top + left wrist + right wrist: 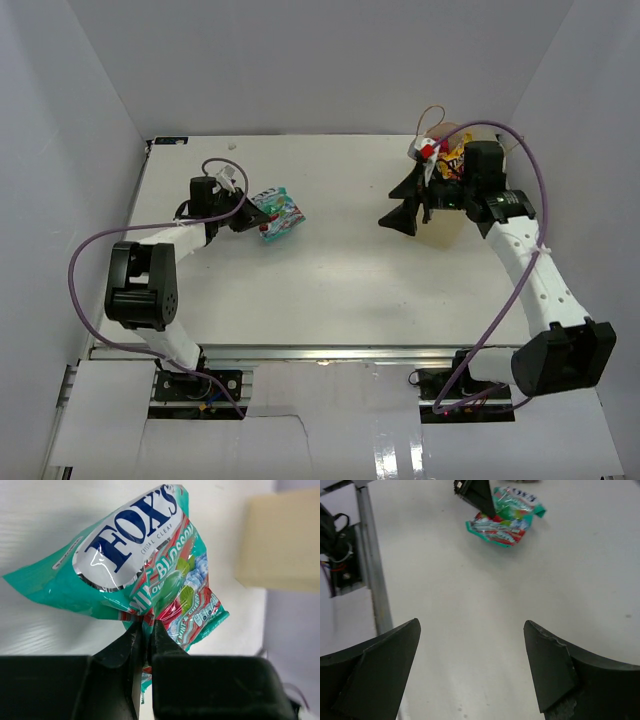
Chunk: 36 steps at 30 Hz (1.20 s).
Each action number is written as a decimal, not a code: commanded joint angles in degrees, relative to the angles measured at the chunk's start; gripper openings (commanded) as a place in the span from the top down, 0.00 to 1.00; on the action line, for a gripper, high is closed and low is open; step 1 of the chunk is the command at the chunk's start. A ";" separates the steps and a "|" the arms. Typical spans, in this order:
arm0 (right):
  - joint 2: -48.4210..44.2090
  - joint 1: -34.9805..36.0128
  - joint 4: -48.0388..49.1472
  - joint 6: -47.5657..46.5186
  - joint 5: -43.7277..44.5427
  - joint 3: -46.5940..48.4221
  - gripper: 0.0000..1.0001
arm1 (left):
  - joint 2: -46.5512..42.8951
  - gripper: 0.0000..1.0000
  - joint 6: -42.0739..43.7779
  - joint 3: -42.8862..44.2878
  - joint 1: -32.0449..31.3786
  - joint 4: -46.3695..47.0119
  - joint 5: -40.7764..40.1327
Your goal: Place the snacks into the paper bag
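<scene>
A teal Fox's packet (278, 216) is held up over the left-middle of the table. My left gripper (247, 215) is shut on its near edge. In the left wrist view the fingers (165, 645) pinch the crinkled foil of the packet (140, 565). The tan paper bag (447, 232) stands at the back right, partly hidden under my right arm. Red, yellow and dark packets (440, 155) show at its mouth. My right gripper (396, 205) is open and empty, just left of the bag. In the right wrist view my right gripper (471, 625) faces the teal packet (505, 517).
The bag also shows as a tan block in the left wrist view (280, 540). White walls enclose the table on three sides. A metal rail (370, 565) runs along the table edge. Purple cables loop from both arms.
</scene>
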 commanded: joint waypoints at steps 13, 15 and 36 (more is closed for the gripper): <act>14.06 15.31 14.98 43.76 18.94 -1.60 0.04 | -12.26 0.95 -4.72 -8.13 -18.66 24.93 21.91; 15.03 15.31 15.50 45.16 18.77 -2.31 0.05 | -12.26 0.95 -5.42 -8.22 -19.89 25.55 21.82; 1.50 7.67 10.57 9.66 35.57 13.86 0.92 | -12.82 0.02 9.77 6.52 -11.56 -14.65 -31.39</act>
